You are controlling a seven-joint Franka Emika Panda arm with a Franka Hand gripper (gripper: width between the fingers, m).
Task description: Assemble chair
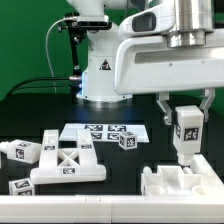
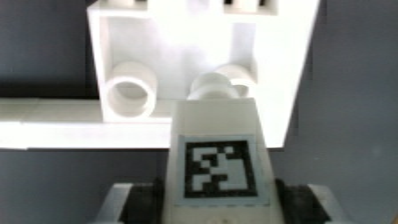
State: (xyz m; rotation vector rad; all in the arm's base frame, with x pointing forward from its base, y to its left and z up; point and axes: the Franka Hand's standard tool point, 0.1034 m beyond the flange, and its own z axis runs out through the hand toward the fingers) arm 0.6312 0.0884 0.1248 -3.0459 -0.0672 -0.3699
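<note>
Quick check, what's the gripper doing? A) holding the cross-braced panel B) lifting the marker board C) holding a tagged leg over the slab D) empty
C: the gripper is shut on a tagged leg, upright above the slab; the cross-braced panel lies well aside.

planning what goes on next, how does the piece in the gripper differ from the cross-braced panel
The held piece is a narrow block, upright; the cross-braced panel is wide and lies flat. The held piece is clamped in the gripper over the slab; the cross-braced panel rests untouched on the table, toward the exterior view's left. Both are white with square tags.
</note>
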